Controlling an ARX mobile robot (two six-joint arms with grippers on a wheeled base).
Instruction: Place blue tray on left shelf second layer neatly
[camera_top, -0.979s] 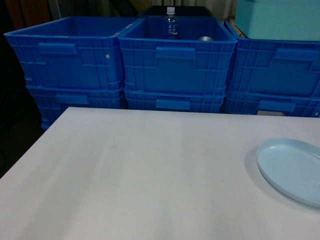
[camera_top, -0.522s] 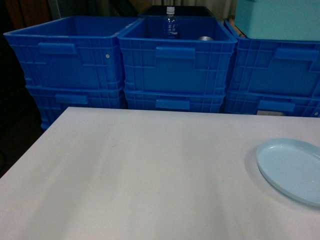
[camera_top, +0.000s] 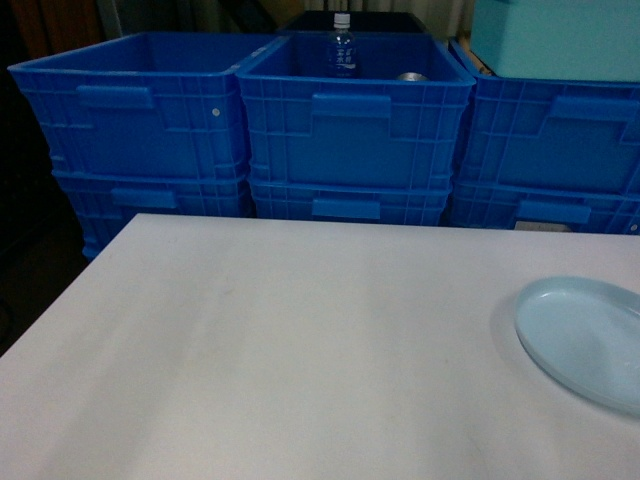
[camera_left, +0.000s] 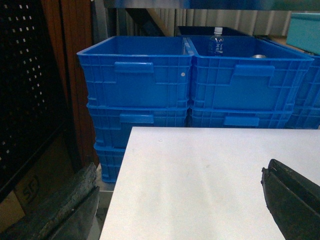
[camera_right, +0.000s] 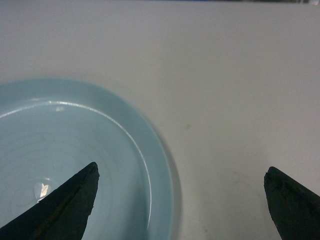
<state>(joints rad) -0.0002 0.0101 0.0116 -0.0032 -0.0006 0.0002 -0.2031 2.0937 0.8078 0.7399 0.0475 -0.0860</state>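
Note:
The pale blue tray (camera_top: 582, 342) lies flat on the white table (camera_top: 300, 340) at the right edge of the head view, partly cut off by the frame. In the right wrist view the blue tray (camera_right: 75, 155) fills the lower left. My right gripper (camera_right: 182, 169) hangs open just above it, its left finger over the tray's inside and its right finger over bare table, so the rim lies between them. My left gripper (camera_left: 178, 172) is open over the table's left edge and holds nothing. Neither gripper shows in the head view. The left shelf is out of view.
Stacked dark-blue crates (camera_top: 355, 125) line the table's far edge; the middle one holds a bottle (camera_top: 341, 45) and a can (camera_top: 410, 76). A teal box (camera_top: 555, 35) sits on the right crates. A black perforated panel (camera_left: 25, 75) stands left of the table.
In the head view the tray sits a few pixels further right than before. Nothing else has visibly moved.

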